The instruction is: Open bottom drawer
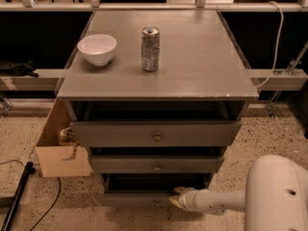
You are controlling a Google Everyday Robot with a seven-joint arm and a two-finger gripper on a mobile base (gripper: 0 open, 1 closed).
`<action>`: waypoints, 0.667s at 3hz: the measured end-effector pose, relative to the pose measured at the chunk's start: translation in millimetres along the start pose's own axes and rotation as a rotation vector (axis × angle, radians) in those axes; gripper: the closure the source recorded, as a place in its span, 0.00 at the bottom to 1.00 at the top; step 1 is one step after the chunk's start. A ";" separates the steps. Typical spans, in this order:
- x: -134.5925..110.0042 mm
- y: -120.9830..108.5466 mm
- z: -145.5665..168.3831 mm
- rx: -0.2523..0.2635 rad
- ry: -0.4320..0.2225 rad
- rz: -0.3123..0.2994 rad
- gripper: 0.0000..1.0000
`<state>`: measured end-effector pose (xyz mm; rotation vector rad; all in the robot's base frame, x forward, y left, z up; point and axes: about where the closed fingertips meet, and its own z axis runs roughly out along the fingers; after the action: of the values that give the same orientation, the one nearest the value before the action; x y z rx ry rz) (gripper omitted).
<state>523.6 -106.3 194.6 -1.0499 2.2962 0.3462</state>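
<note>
A grey cabinet with three stacked drawers fills the camera view. The bottom drawer (137,198) is the lowest, with a thin flat front and a dark gap above it. Its knob is not clearly visible. My gripper (176,197) sits at the drawer's upper front edge, right of centre, at the end of my white arm, which reaches in from the lower right. The middle drawer (156,163) and the top drawer (155,134) each show a small round knob and stand slightly out from the cabinet.
On the cabinet top stand a white bowl (96,48) and a metal can (150,48). An open cardboard box stands at the cabinet's left. A dark pole (17,196) and a cable lie on the speckled floor at the lower left.
</note>
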 end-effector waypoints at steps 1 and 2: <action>0.0 0.0 0.0 0.000 0.000 0.000 0.31; 0.0 0.0 0.1 0.000 0.000 0.000 0.06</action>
<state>523.6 -106.2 194.5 -1.0500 2.2964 0.3463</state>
